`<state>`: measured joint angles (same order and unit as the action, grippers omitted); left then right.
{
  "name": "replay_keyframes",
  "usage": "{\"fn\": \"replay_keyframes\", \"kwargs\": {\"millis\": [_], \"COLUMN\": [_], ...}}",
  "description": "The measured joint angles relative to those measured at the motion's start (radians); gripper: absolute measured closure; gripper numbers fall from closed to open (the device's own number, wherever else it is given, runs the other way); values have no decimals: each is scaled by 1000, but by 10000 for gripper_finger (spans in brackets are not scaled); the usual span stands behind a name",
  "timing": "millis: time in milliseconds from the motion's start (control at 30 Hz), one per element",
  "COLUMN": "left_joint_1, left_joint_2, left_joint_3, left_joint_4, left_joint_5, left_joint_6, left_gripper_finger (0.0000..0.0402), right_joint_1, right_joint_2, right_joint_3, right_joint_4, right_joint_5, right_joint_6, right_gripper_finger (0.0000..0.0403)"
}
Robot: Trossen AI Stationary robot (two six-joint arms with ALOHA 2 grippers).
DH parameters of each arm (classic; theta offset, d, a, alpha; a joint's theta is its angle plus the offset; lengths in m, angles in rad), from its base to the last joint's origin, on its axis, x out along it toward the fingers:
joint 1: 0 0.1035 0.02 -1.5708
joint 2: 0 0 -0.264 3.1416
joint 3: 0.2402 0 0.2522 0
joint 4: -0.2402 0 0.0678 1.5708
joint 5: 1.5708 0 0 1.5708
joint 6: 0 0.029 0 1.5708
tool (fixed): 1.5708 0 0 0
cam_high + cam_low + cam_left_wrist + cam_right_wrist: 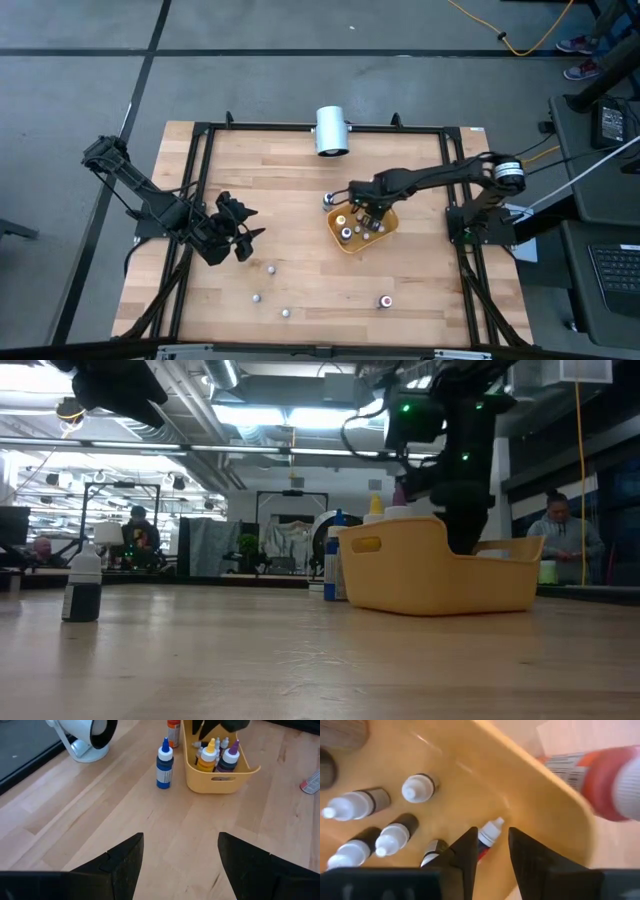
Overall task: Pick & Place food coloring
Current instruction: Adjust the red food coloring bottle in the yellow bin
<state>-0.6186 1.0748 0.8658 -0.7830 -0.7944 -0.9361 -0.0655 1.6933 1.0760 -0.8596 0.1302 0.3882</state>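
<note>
An orange-yellow tray (385,232) sits right of the table's middle and holds several food coloring bottles (395,837) with white caps. My right gripper (492,835) reaches down into the tray (440,565), part open above one small bottle near the tray's wall. More bottles stand loose on the table: a blue one (164,765) and an orange one (173,732) beside the tray, and others near the front edge (270,268). My left gripper (180,850) hovers open over the table's left side (240,238), with nothing between its fingers. My right gripper holds nothing between its two fingers, coming from above and pointing down into the tray. The small bottle with the white cap (493,826) lies past the fingertips on the tray's floor by its wall. Whether the cap touches the tray, I cannot tell.
A big white cylinder (332,130) lies at the table's far edge. A dark-bodied bottle (82,588) stands alone on the wood, and one with a red top (385,300) stands near the front edge. A black frame (200,150) borders the table. People stand in the room behind.
</note>
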Motion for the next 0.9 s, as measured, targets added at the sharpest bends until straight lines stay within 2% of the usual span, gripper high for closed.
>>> {"fn": "replay_keyframes", "kwargs": {"millis": [300,467,633,900], "left_joint_1": [0,-1,-1,-1], "left_joint_2": [0,0,0,0], "left_joint_3": [0,0,0,0], "left_joint_4": [0,0,0,0], "left_joint_5": [2,19,46,46], "left_joint_6": [8,21,63,91], "left_gripper_finger": [153,153,153,153], "right_joint_1": [18,18,18,24], "right_joint_2": [154,168,162,162], "right_joint_3": [125,158,174,175], "right_joint_4": [-76,-98,-147,-160], "right_joint_5": [8,8,9,-1], "right_joint_6": [1,27,59,105], "right_gripper_finger": [352,357,332,257]}}
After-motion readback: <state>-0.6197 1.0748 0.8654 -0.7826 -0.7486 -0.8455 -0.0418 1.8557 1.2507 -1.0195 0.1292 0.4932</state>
